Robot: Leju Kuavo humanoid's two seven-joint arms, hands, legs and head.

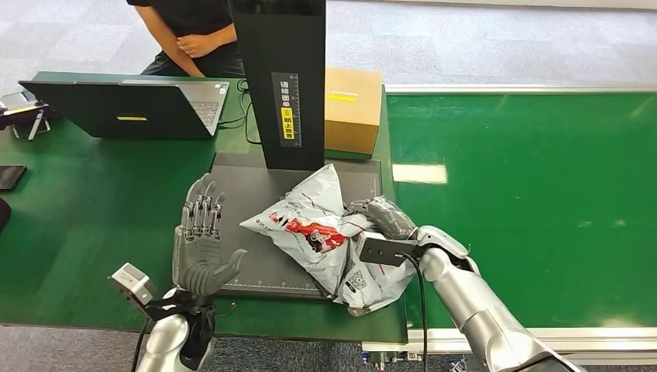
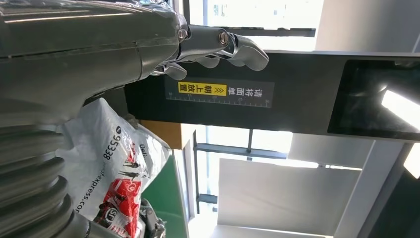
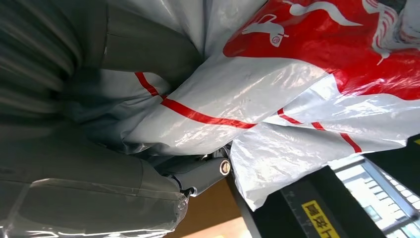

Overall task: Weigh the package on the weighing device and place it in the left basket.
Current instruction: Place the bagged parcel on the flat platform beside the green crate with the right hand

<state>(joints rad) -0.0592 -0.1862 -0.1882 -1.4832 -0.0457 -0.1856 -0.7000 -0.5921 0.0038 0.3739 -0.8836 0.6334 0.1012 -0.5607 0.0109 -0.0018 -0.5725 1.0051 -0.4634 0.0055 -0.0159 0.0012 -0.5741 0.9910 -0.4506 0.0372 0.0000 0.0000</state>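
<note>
My right hand (image 1: 385, 219) clutched the courier bag (image 1: 318, 232) overhanging the scale platform (image 1: 248, 194), left hand (image 1: 200, 240) spread empty; slippery plastic risked sliding off.

**Count of things on the bench**

1 package (image 1: 321, 232), grey-white plastic mailer w/ red print, lying on the weighing device (image 1: 248, 201). 1 weighing device: flat dark plate w/ 1 black upright column (image 1: 279, 77) at its back. 1 yellow label (image 1: 287, 116) on that column. 1 cardboard box (image 1: 352, 108) just beside the column. 1 open laptop (image 1: 132, 108) on the green table (image 1: 77, 217). 1 green conveyor belt (image 1: 534, 201) alongside. 2 robot hands: left hand (image 1: 200, 244) w/ fingers spread, right hand (image 1: 383, 221) against the package. 1 person (image 1: 194, 35) behind the laptop. 1 dark flat item (image 1: 9, 177) at table edge, can't tell what.
</note>
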